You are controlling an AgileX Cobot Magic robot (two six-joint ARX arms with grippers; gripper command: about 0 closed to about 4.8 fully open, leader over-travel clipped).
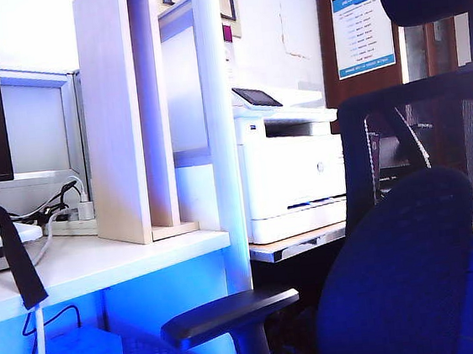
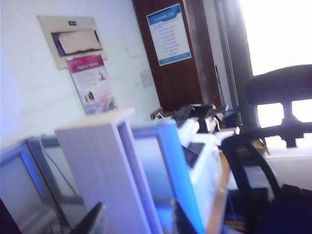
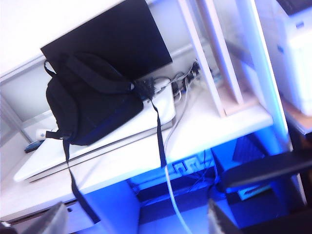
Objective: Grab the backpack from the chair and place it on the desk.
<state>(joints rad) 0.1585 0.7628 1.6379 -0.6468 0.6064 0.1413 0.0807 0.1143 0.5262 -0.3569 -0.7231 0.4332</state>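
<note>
Backpack (image 3: 90, 100) already lies on the desk (image 3: 214, 124), resting on a flat white slab in front of the black monitor (image 3: 114, 41), so by my judgement the placing is done and only the retreat is left. Its black straps hang over the desk's front edge; one strap (image 1: 11, 247) shows in the exterior view, dangling from the desk edge below the monitor. The chair (image 1: 415, 268) stands apart from the desk, its seat side hidden, its armrest (image 1: 230, 313) near the desk's corner, and nothing of the bag shows on it.

The right tool (image 3: 134, 222) hovers off the desk's front edge, away from the backpack, its two fingertips (image 3: 48, 222) spread wide with nothing between them: released. The left tool (image 2: 134, 219) is raised beside the pale wood divider (image 2: 105, 165), facing the printer (image 2: 202, 156) (only blurred finger ends show at the picture's rim); whether it is released or clenched I cannot tell, but nothing is seen in it.

The risk lies in those hanging straps. If either arm sweeps low past the desk edge while withdrawing, a finger could snag a strap and drag the backpack off the slab, perhaps pulling the white cables (image 3: 183, 92) beside it too. The slab itself looks smooth, so a tug would slide the bag easily.
</note>
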